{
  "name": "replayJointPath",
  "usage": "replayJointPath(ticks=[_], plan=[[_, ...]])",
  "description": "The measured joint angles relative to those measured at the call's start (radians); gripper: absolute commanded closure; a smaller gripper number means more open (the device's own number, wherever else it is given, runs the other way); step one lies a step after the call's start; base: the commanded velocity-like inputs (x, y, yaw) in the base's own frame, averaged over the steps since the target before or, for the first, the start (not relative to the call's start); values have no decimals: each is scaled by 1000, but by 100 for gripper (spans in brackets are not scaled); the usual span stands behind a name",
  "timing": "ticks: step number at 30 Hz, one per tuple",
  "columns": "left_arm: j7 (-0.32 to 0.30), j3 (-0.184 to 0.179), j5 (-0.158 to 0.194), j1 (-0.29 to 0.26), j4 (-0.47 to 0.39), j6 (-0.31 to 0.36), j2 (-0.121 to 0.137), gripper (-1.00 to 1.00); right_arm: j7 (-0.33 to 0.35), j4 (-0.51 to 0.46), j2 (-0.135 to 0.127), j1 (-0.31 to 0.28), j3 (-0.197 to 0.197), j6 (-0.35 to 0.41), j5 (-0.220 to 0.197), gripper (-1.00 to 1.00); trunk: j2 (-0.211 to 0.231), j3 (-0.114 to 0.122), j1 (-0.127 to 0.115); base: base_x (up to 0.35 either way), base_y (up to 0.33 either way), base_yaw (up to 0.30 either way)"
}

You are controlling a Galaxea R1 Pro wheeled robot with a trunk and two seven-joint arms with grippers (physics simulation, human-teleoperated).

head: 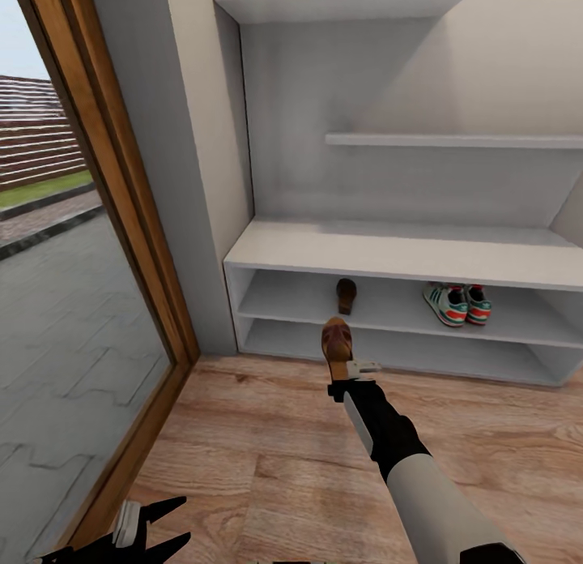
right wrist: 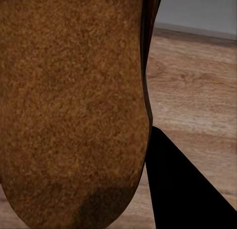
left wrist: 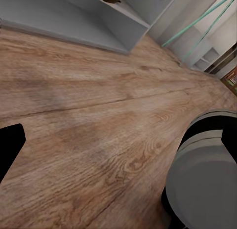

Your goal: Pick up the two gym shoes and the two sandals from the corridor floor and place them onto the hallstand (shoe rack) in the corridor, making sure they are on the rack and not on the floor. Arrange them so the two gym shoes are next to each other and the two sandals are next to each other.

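Left gripper [head: 150, 531] low and nearest, over bare corridor floor [head: 267, 475]; jaws spread wide, nothing between them, well apart from the shoes.

Right gripper [head: 350, 371] reached forward on an outstretched arm, jaws closed on the heel end of a brown sandal [head: 336, 343]. Sandal is carried clear of the floor, toe pointing toward the shoe rack [head: 389, 252]. In the right wrist view its tan sole [right wrist: 74, 105] sits right against the camera, a dark finger beside it.

Just beyond the held sandal, on the rack's middle tier: the other sandal [head: 346, 295], lying almost straight ahead of the jaws.

Further along the same tier, off to the right of the jaws: both gym shoes [head: 457, 303], side by side, touching or nearly so.

Judgement: three of four items racked, sneaker pair done. Left to do: set the carried sandal next to its mate and let go.
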Motion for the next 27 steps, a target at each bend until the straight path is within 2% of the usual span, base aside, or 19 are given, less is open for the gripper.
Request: replayJointPath(ticks=[12,22,27], plan=[[0,2,0,0,2,0,-1,-100,0,-1,0,0,0,0,-1,100,0,-6,0,217,107,67],[0,3,1,0,4,0,-1,-100,0,0,0,0,-1,-1,1,100,0,-8,0,47,22,19],[0,3,-2,0,5,0,-1,-100,0,0,0,0,-1,-2,2,100,0,-8,0,176,89,0]])
